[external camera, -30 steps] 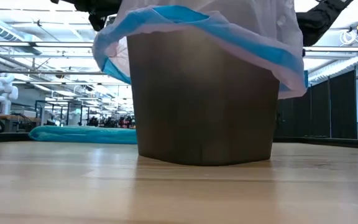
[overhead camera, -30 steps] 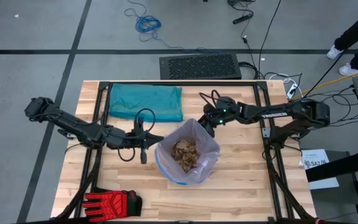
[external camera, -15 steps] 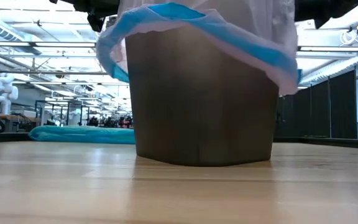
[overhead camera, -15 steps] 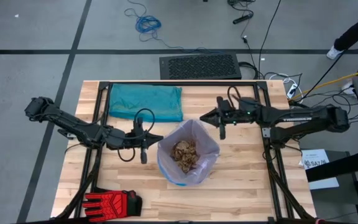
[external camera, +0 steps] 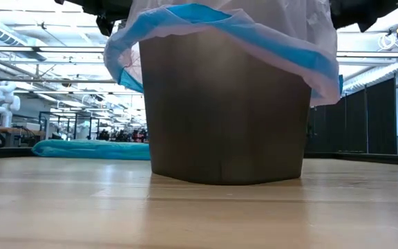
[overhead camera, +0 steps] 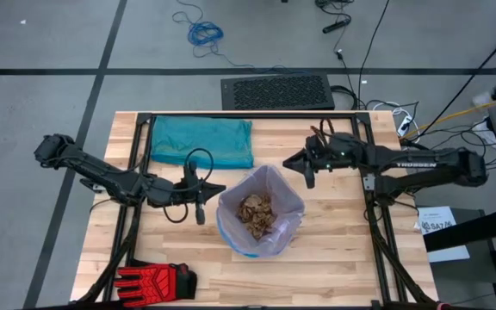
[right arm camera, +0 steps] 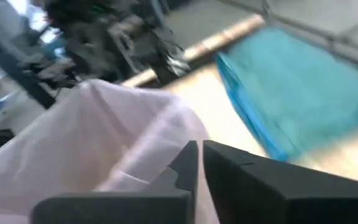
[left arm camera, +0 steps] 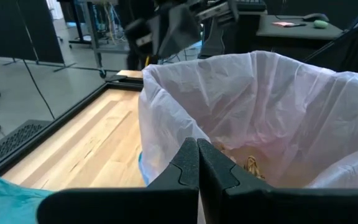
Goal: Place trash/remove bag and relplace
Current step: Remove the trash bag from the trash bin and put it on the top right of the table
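Note:
A brown bin [external camera: 223,117] stands mid-table, lined with the pale pink bag [overhead camera: 284,200], whose blue rim [external camera: 268,41] hangs over the bin's edge. Tan paper trash [overhead camera: 255,212] lies inside. My left gripper [overhead camera: 223,191] is shut at the bag's left rim, its fingers [left arm camera: 185,168] level and pointing at the bag [left arm camera: 260,106]. My right gripper [overhead camera: 286,161] is shut and hovers just beyond the bag's far right rim, clear of it, with nothing between its fingers [right arm camera: 229,168]. The folded teal-green bag [overhead camera: 201,140] lies flat at the far left. My left gripper's shut fingertips [left arm camera: 194,149] stand level at the far part of the bag's left rim [left arm camera: 143,168], coming from the table's left. The fingers hide the spot, so I cannot tell whether they pinch or touch the plastic.
A red-and-black glove [overhead camera: 153,280] lies at the near left corner. Black frame rails [overhead camera: 136,155] run along the table's left, far and right sides. Bare wood [overhead camera: 343,250] lies near and right of the bin.
My right gripper has drawn back from the bag's far right rim, rising and going toward the table's right edge, and now points more level. The bag's rim there stays standing. My left gripper has kept still.

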### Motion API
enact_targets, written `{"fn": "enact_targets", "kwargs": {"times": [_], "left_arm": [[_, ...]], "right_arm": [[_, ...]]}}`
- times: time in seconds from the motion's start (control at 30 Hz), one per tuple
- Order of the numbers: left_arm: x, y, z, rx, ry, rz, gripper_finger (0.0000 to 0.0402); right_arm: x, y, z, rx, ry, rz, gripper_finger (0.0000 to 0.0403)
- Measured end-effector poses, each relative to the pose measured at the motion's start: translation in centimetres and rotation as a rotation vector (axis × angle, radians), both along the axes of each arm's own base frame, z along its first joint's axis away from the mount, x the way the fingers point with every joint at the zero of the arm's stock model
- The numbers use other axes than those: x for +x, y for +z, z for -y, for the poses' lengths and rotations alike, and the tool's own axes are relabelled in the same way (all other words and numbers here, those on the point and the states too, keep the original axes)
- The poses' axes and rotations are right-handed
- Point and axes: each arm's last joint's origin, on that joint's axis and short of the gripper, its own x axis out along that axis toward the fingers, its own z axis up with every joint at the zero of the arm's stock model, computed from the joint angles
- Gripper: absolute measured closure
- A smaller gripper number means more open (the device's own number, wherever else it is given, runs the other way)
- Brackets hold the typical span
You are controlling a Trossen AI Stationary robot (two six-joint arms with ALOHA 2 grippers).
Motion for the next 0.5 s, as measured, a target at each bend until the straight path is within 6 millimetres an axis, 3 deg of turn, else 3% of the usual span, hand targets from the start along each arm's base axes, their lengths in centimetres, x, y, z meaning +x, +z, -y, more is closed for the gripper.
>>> {"fn": "enact_targets", "kwargs": {"times": [0.23,0.37,0.5], "left_arm": [[0.0,0.0,0.0,0.0,0.0,-0.001,0.0402],[0.0,-0.2,0.0,-0.005,0.002,-0.019,0.0402],[-0.1,-0.5,0.0,-0.014,0.006,-0.041,0.0402]], "right_arm": [[0.3,-2.2,3.0,0.199,0.006,-0.111,0.0265],[1.7,-4.7,4.7,0.31,0.056,-0.174,0.0205],[3.9,-7.1,5.7,0.417,0.198,-0.143,0.0183]]}}
